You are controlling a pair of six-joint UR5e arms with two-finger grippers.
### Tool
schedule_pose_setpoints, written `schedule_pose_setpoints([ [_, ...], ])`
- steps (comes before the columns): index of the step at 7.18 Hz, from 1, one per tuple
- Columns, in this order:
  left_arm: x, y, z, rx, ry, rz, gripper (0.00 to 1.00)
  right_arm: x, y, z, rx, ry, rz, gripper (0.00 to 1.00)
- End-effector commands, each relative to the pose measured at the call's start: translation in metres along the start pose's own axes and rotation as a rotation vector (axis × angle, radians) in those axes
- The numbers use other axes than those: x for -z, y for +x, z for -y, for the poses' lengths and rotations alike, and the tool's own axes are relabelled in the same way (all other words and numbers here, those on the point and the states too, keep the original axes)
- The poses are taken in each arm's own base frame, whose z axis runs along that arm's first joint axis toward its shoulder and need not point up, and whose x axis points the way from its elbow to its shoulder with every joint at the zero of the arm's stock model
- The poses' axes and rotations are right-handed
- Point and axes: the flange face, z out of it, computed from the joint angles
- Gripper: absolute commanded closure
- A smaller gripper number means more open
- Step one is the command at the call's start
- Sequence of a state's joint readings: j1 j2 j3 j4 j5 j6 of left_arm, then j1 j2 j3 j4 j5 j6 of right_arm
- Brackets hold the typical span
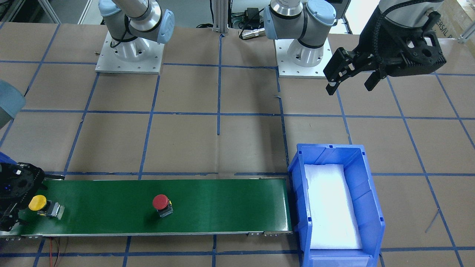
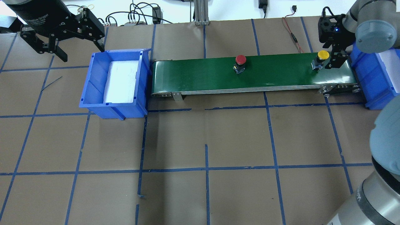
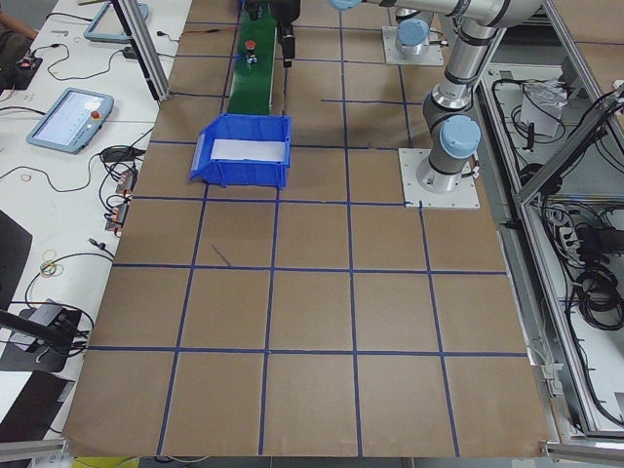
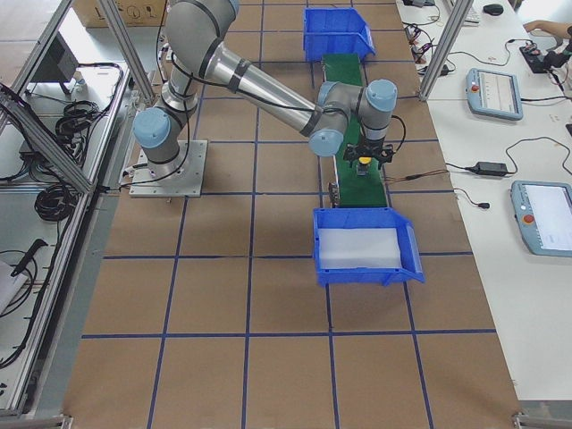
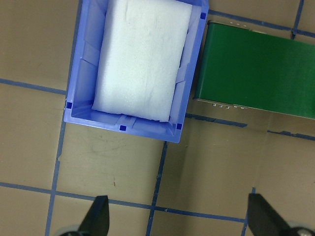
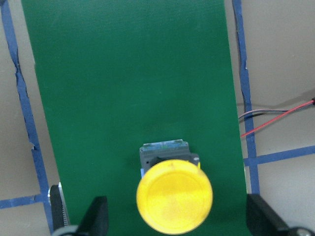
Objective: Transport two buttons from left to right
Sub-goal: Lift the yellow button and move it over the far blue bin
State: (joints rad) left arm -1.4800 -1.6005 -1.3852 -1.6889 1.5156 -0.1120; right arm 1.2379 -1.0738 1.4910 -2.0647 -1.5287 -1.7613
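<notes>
The yellow button [image 6: 174, 194] stands at the right end of the green conveyor belt [image 2: 281, 73], also seen in the overhead view [image 2: 323, 55] and the front view [image 1: 37, 203]. My right gripper [image 6: 179, 221] is open around it, with a gap between the fingers [image 6: 98, 216] and the cap. The red button [image 2: 240, 59] stands free near the belt's middle, also in the front view [image 1: 161, 202]. My left gripper [image 2: 82, 53] is open and empty, hovering beside the left blue bin [image 2: 93, 81].
The left blue bin [image 5: 83, 73] holds a white foam pad and abuts the belt's left end. A second blue bin [image 2: 368, 75] stands at the belt's right end, under my right arm. Brown table [image 2: 206, 140] with blue tape lines lies in front.
</notes>
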Motion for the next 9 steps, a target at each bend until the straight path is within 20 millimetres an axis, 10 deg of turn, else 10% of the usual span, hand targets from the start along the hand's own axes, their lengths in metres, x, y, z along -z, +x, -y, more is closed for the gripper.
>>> schedule_pose_setpoints([
  [1, 0.0, 0.002, -0.001, -0.002, 0.0, -0.002, 0.0, -0.001, 0.0, 0.0, 0.0, 0.003, 0.001, 0.0],
  [4, 0.0, 0.002, -0.001, -0.002, 0.0, -0.003, 0.0, -0.001, 0.0, 0.0, -0.002, 0.003, 0.001, 0.16],
  [5, 0.0, 0.001, 0.0, 0.0, 0.002, -0.003, 0.0, -0.001, -0.001, -0.001, 0.0, -0.009, 0.003, 0.6],
  [6, 0.0, 0.001, 0.0, 0.0, 0.002, -0.003, 0.0, 0.001, -0.001, -0.004, 0.0, -0.037, 0.006, 0.83],
  [9, 0.0, 0.001, 0.0, -0.002, 0.002, -0.003, 0.0, 0.008, -0.001, -0.01, 0.0, -0.105, 0.008, 0.92],
])
